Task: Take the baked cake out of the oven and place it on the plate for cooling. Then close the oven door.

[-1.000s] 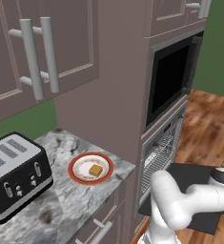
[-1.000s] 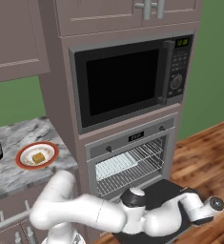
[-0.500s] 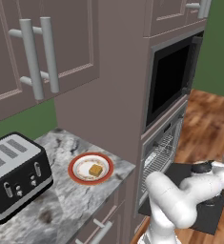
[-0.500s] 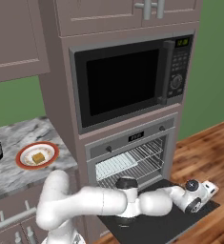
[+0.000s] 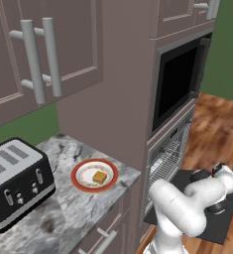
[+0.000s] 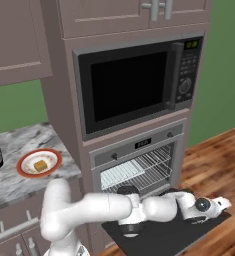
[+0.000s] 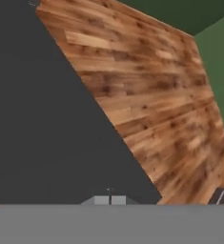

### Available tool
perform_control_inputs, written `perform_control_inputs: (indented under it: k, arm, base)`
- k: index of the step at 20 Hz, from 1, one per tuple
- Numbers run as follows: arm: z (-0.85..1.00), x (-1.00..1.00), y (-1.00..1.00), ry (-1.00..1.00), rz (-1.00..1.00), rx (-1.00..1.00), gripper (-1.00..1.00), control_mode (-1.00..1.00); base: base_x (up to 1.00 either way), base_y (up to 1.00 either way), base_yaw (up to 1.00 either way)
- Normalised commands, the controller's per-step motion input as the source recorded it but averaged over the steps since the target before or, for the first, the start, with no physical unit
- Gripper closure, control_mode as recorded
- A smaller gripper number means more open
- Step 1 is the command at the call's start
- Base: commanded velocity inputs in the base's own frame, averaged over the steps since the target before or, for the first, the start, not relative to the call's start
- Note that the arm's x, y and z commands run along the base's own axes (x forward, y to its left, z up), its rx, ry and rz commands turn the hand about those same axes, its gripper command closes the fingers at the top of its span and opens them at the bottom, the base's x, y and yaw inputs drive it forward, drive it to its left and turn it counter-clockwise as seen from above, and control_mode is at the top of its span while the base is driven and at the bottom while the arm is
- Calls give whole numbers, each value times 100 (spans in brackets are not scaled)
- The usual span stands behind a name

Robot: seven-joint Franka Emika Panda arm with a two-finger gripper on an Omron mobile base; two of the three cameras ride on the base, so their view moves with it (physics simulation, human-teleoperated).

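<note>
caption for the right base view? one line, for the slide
Small golden-brown cake on orange-rimmed plate; white arm's gripper over lowered dark oven door.

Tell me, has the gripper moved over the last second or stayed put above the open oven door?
Barely. In the right base view the gripper has stayed roughly in place over the lowered oven door near its outer right edge, away from the oven opening.

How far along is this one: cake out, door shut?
Done: the baked cake sits on the plate on the counter. In hand: the gripper, shut and empty, is out over the far edge of the oven door, which lies folded down flat. Left: swing that door up to close the oven.
</note>
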Motion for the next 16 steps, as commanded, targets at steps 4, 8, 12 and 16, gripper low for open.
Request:
perform_control_inputs:
  k: [4,8,12,16]
  arm:
    - [-92,-100,-100,6,-14,29,100,-100]
    - [-35,-100,-93,21,-15,32,100,-100]
    - [5,-100,-91,14,-13,31,100,-100]
    - [56,-100,-92,5,-8,37,100,-100]
  base:
    - [0,0,0]
    - [0,0,0]
    - [0,0,0]
    - [0,0,0]
